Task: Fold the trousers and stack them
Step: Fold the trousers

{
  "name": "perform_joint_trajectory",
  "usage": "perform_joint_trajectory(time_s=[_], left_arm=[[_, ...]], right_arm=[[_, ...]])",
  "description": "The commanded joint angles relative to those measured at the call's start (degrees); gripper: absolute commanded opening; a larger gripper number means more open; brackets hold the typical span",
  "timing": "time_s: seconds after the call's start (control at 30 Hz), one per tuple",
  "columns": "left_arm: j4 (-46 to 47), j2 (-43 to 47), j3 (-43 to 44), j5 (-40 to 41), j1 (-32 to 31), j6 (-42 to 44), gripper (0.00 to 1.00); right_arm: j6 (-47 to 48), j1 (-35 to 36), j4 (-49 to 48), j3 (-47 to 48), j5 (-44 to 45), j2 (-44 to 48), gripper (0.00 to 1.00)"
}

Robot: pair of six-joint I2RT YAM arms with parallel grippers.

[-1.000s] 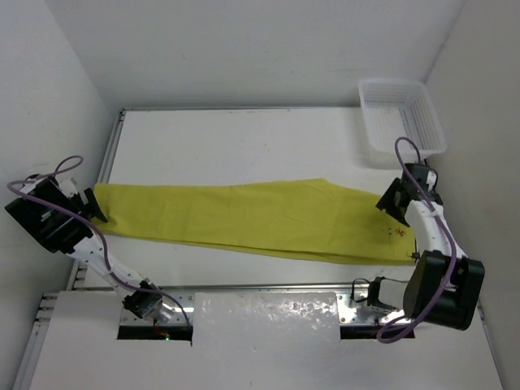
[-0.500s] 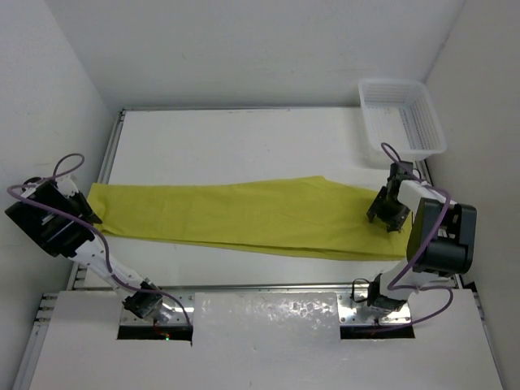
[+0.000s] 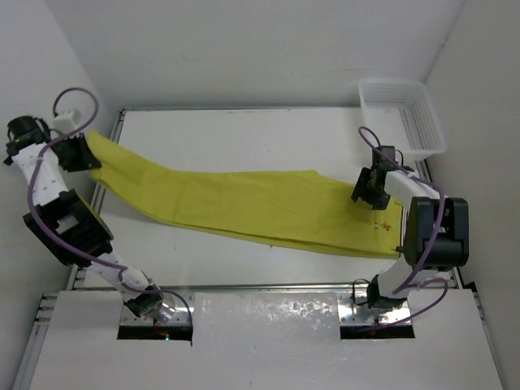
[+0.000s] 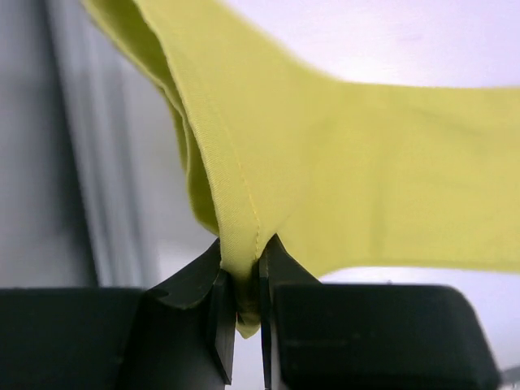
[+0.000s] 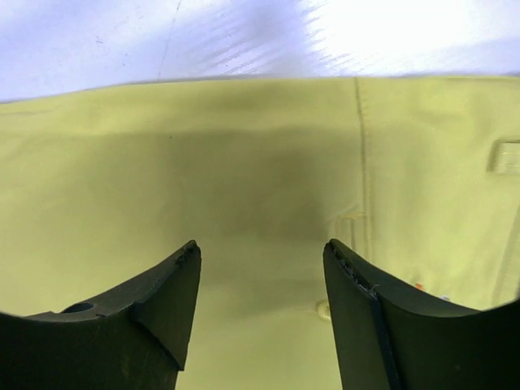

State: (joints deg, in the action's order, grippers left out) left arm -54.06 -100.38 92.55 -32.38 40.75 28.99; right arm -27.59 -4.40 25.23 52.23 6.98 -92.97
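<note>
Raised since a second ago, the leg end of the trousers [image 3: 244, 207] now hangs clear of the table [image 3: 244, 134] at far left, carried up and back by my left gripper [image 3: 80, 154]; its jaws are pinched tight on the hem, a sliver of mustard cloth showing between them in the wrist view; the rest of the garment lies in one long strip across the table to the waist at right; my right gripper [image 3: 370, 188] has shifted inward over that waist end, jaws about half apart and holding nothing, though I cannot tell whether it presses the cloth; I judge the legs already laid one on the other, the end-to-end fold only starting, the stacking undone; a white basket [image 3: 390, 82] waits at far right.
</note>
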Motion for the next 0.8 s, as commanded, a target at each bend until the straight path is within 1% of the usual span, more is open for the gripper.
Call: perform_joint_trajectory(time_s=[0.0, 0.07, 0.1, 0.13, 0.2, 0.23, 0.27, 0.3, 0.33, 0.37, 0.43, 0.47, 0.53, 0.6, 0.7, 0.77], left_arm=[[-5.8, 5.5, 2.4, -9.1, -8.0, 4.9, 0.00], [-7.3, 6.2, 2.4, -12.6, -11.4, 4.8, 0.00], [-7.7, 6.6, 2.4, -13.0, -13.7, 4.0, 0.00], [-8.2, 6.9, 2.3, -13.5, -13.8, 4.0, 0.00], [-9.4, 7.6, 2.5, -14.2, -18.1, 4.8, 0.00], [-9.7, 7.9, 2.3, -14.5, -21.5, 4.8, 0.00], [-9.7, 8.4, 2.2, -15.0, -23.6, 4.5, 0.00], [-9.6, 8.8, 1.9, -15.7, -25.5, 4.2, 0.00], [-9.7, 9.0, 2.1, -16.3, -27.7, 4.1, 0.00], [-9.4, 9.0, 2.3, -16.2, -32.4, 3.0, 0.00], [-8.1, 8.9, 2.3, -15.4, -36.8, 1.2, 0.00], [-7.3, 8.7, 2.0, -15.1, -40.4, -0.7, 0.00], [-5.4, 8.5, 0.4, -14.6, -46.0, -3.5, 0.00], [-3.2, 8.7, -1.6, -14.1, -48.6, -5.1, 0.00], [-2.1, 8.9, -3.3, -13.8, -54.4, -6.6, 0.00], [-1.3, 8.8, -3.7, -13.7, -56.5, -6.8, 0.00]], right_arm=[[1.0, -0.5, 2.9, 3.5, 0.9, 4.0, 0.60], [1.6, -0.8, 6.3, 4.5, 2.2, 5.4, 0.61], [1.9, -0.9, 9.6, 4.5, 2.9, 6.4, 0.61], [2.0, -1.0, 11.0, 4.0, 3.1, 6.4, 0.61], [1.7, -2.0, 13.9, 1.3, 4.6, 8.3, 0.62], [1.3, -2.6, 14.1, -0.3, 4.8, 9.2, 0.63], [1.1, -5.0, 13.9, -4.0, 4.4, 11.2, 0.64], [0.3, -6.6, 12.2, -6.0, 3.9, 12.3, 0.64], [-0.1, -8.1, 11.0, -8.1, 1.1, 13.2, 0.64], [-0.4, -11.0, 9.5, -11.7, -0.6, 13.9, 0.64], [-0.3, -11.7, 3.9, -14.5, -2.5, 14.6, 0.64], [-0.1, -11.6, 1.5, -16.7, -4.4, 13.4, 0.64], [-0.7, -11.6, -2.7, -17.6, -7.4, 11.1, 0.63], [-1.4, -11.5, -5.6, -17.9, -8.6, 7.8, 0.63], [-1.4, -11.5, -8.0, -17.4, -9.8, 4.0, 0.63], [-1.8, -11.5, -9.2, -17.2, -11.6, 2.7, 0.62]])
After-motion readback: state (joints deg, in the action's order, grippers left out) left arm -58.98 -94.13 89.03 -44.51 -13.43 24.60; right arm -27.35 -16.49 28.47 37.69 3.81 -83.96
